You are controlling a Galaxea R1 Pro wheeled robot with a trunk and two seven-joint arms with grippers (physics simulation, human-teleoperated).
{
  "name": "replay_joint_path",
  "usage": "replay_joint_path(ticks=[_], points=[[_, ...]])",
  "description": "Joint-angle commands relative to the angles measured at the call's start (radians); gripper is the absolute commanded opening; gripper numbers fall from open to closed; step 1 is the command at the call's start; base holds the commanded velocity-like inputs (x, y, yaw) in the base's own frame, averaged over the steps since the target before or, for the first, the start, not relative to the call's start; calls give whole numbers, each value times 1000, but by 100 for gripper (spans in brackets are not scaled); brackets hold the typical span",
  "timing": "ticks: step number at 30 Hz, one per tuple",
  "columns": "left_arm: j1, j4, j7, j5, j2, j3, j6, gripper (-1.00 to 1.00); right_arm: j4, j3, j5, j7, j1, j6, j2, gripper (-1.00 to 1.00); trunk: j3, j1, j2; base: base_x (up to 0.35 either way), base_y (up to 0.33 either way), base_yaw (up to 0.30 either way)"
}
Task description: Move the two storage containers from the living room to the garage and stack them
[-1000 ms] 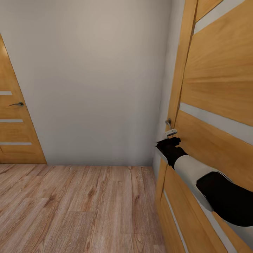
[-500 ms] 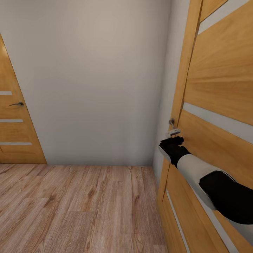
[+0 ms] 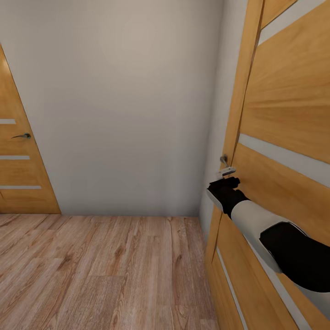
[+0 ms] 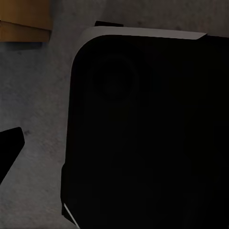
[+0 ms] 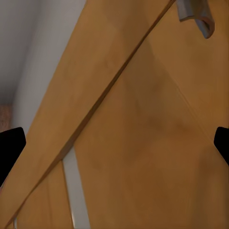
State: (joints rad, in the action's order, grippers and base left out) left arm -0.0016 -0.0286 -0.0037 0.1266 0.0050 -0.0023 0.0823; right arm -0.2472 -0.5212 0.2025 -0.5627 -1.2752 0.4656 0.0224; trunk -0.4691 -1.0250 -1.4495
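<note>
Dk grey speckled concrete floor (image 4: 38, 95), flat

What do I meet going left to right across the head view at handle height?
Far door with its handle → grey wall → near door's handle → right gripper → near door.

The right arm reaches forward and up from the lower right of the head view, black elbow, white forearm, black wrist. The right gripper (image 3: 225, 176) stands with fingers spread wide apart; its dark fingertips (image 5: 10, 148) sit far apart.
</note>
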Motion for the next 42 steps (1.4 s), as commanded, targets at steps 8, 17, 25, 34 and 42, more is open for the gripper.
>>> replay_joint_path(ticks=[8, 17, 25, 34, 42], points=[[0, -1, 1, 8, 0, -1, 2, 100, -3, -13, -8, -10, 0, 15, 70, 100, -1, 0, 0, 0, 0, 0], [0, -1, 1, 8, 1, -1, 2, 100, -3, -11, -8, -11, 0, 17, 152, 100, -1, 0, 0, 0, 0, 0], [0, -1, 1, 8, 1, -1, 2, 100, -2, -9, -4, -26, 2, 14, 152, 100, -1, 0, 0, 0, 0, 0], [0, -1, 1, 8, 1, -1, 4, 100, -6, -9, -3, -21, 36, 13, 152, 100, -1, 0, 0, 0, 0, 0], [0, -1, 1, 8, 1, -1, 3, 100, -18, -12, 60, -14, 45, 5, 152, 100, -1, 0, 0, 0, 0, 0]])
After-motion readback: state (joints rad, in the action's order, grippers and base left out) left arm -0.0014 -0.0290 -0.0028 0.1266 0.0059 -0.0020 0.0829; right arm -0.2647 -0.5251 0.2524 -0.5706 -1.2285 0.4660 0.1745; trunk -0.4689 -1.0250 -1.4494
